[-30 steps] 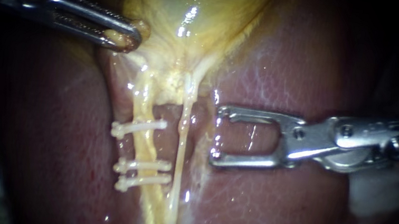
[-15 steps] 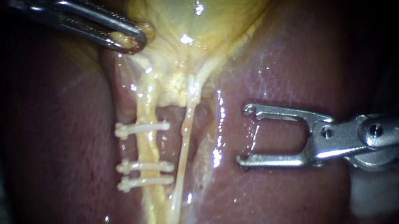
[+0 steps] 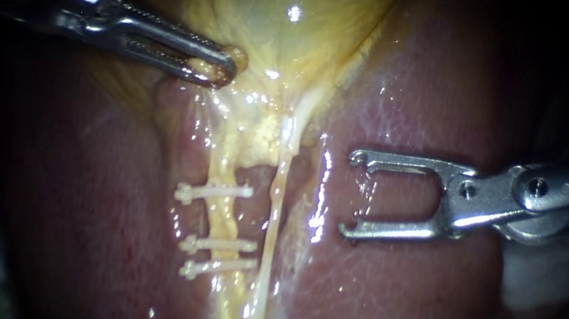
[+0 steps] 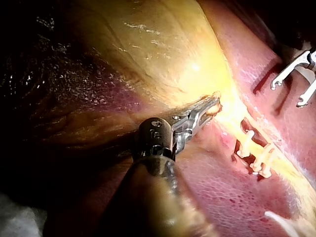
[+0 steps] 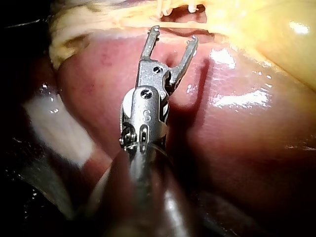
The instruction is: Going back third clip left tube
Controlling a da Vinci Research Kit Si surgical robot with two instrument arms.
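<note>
text — an "S" on the right instrument | labels, brands, numbers, signs — none

1. The left instrument (image 3: 226,70) is reaching in over the liver's (image 3: 392,298) left side, its jaws pinching a small fold at the lower left edge of the gallbladder (image 3: 284,15).
2. The gallbladder is lying yellow and glistening at the liver's upper middle, narrowing downward into two pale tubes.
3. The left tube (image 3: 219,214) is carrying three white clips (image 3: 219,244) across it (one apart above, two close together below).
4. The right tube (image 3: 276,204) is running just beside it.
5. The right instrument (image 3: 349,193) is hovering over the liver's right half, its jaws gaping wide, near the right tube but apart from it.
</note>
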